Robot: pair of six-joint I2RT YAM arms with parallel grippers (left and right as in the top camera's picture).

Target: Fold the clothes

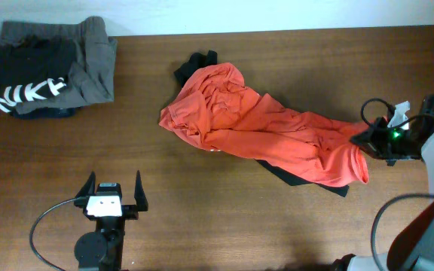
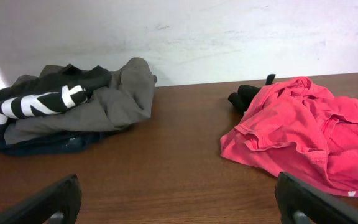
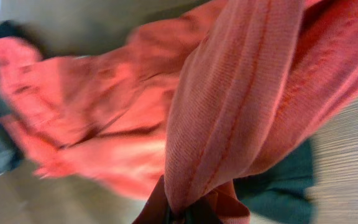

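A crumpled red-orange shirt [image 1: 262, 124] lies across the middle right of the brown table, over a dark garment [image 1: 288, 175] that pokes out beneath it. My right gripper [image 1: 369, 138] is shut on the shirt's right-hand end. In the right wrist view the gripper [image 3: 182, 214] pinches a fold of the ribbed red fabric [image 3: 229, 106], which rises from the jaws. My left gripper [image 1: 114, 194] stands open near the front left, well clear of the shirt [image 2: 303, 134], with bare table between its fingers [image 2: 48, 205].
A pile of grey and black clothes with white lettering [image 1: 47, 68] sits at the back left corner, also seen as the pile [image 2: 67, 106] in the left wrist view. A black piece of cloth [image 1: 194, 66] sticks out behind the shirt. A white wall [image 2: 229, 31] borders the table's far edge.
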